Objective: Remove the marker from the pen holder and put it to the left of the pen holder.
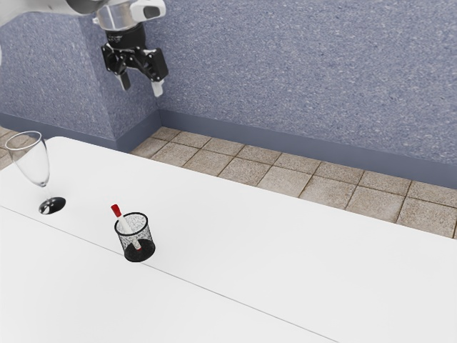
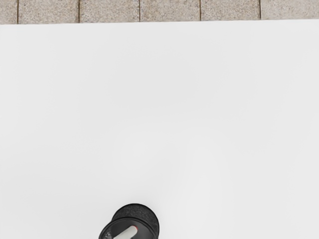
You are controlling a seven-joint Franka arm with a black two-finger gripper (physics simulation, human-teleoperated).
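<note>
White bench (image 1: 285,264): pen holder (image 1: 146,236) props the marker (image 1: 126,226) aslant, red end (image 1: 116,210) above the rim (image 1: 133,214), likely for easy grasping; tool (image 1: 141,85) raised, fingers (image 1: 158,87) apart.

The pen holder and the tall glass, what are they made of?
The pen holder looks like black metal mesh, maybe plastic: its speckled side lets the marker show through. The tall glass seems smooth, clear glass or plastic, because you can see through it.

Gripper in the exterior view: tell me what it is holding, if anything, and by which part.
Nothing is held. The gripper is open with nothing between its fingers; the marker leans in the pen holder.
</note>
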